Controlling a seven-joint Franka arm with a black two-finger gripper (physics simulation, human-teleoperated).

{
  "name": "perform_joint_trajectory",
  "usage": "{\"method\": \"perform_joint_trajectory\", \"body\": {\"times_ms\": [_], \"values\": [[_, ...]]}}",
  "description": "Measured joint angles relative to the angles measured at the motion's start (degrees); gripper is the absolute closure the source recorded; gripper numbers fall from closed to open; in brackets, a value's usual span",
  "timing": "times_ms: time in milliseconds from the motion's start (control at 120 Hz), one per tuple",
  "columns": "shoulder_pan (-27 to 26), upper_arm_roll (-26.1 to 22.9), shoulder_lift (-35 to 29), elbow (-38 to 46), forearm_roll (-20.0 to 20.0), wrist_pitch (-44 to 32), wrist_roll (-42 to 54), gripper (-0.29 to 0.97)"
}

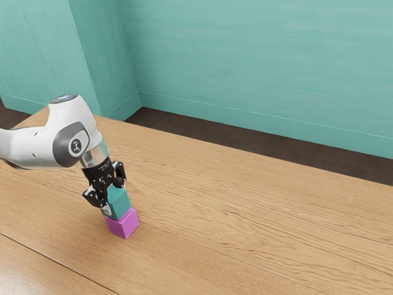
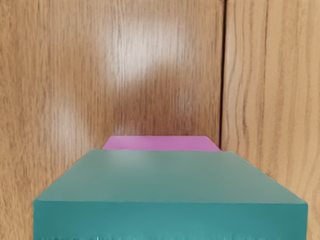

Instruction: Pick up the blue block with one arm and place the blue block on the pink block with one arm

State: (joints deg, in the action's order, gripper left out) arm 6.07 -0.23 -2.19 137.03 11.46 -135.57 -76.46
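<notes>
Exterior view: jaws clamp teal-blue cube [image 1: 121, 200] atop pink cube [image 1: 123, 224], wooden desk [image 1: 245, 215] open around. Wrist view: plank seam [image 2: 222, 75] just beside cubes.

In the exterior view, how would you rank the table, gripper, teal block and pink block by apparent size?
1. table
2. gripper
3. teal block and pink block look alike; the gripper partly covers the teal one, so they stay unranked.

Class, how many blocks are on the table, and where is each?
2. The blue block sits atop the pink block, under the pincer; the pink block rests on the table. None seem hidden.
</notes>
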Motion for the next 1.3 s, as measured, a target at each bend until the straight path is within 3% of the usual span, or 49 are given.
{"method": "perform_joint_trajectory", "body": {"times_ms": [942, 1200, 1300], "values": [[-0.45, 0.01, 0.75, -1.04, -0.08, -0.39, -0.65, 0.37], [-0.79, -0.04, 0.29, -1.05, -0.29, -0.63, -0.23, 0.13], [-0.84, -0.04, -6.81, -1.62, -5.52, -0.13, -0.23, 0.08]]}}
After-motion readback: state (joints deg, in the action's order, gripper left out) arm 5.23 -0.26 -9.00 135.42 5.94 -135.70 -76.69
